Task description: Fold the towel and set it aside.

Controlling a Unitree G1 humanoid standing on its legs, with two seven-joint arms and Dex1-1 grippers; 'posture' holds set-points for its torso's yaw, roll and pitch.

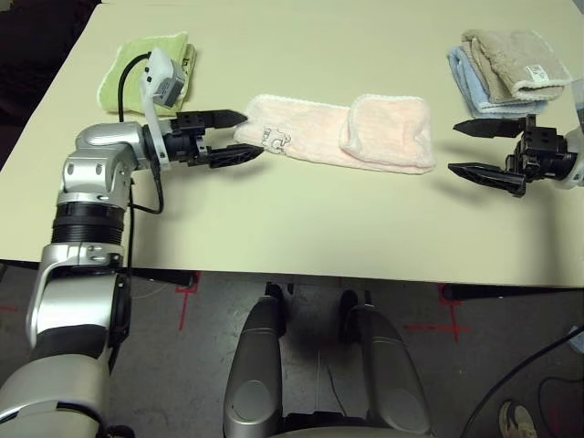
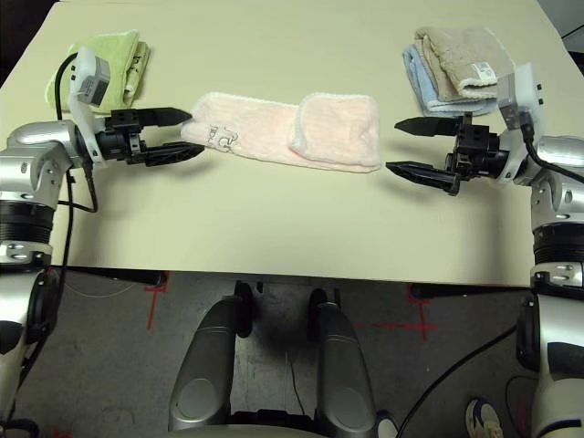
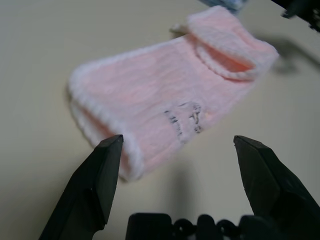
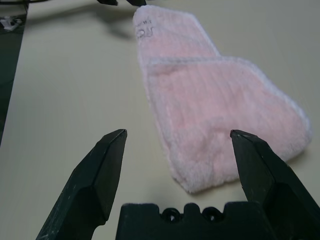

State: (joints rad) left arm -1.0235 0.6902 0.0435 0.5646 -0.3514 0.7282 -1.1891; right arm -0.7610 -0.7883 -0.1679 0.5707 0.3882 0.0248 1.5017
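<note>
Towel [image 1: 342, 133] lies folded into a long band across the middle of the cream table [image 1: 301, 228], pale pink with white scalloped trim; its right end is doubled back over itself, and the small dark logo sits near its left end. My left gripper [image 1: 239, 135] hovers at the towel's nine o'clock, jaws spread wide with nothing between them, the tips just beside the trimmed left edge. My right gripper [image 2: 408, 146] hangs at the towel's three o'clock, jaws also spread and empty, with a strip of bare table between it and the folded end.

Bare table runs wide at the towel's six o'clock, all the way to the near edge, and at twelve o'clock toward the far edge. A green folded towel [image 1: 137, 68] sits at ten o'clock from the pink one, behind my left wrist. A beige towel [image 2: 461, 57] stacked on a light-blue towel [image 2: 422, 80] rests at two o'clock, close behind my right gripper.

Below the near table edge is grey floor [image 1: 210, 310] with red tape marks [image 1: 187, 292].
</note>
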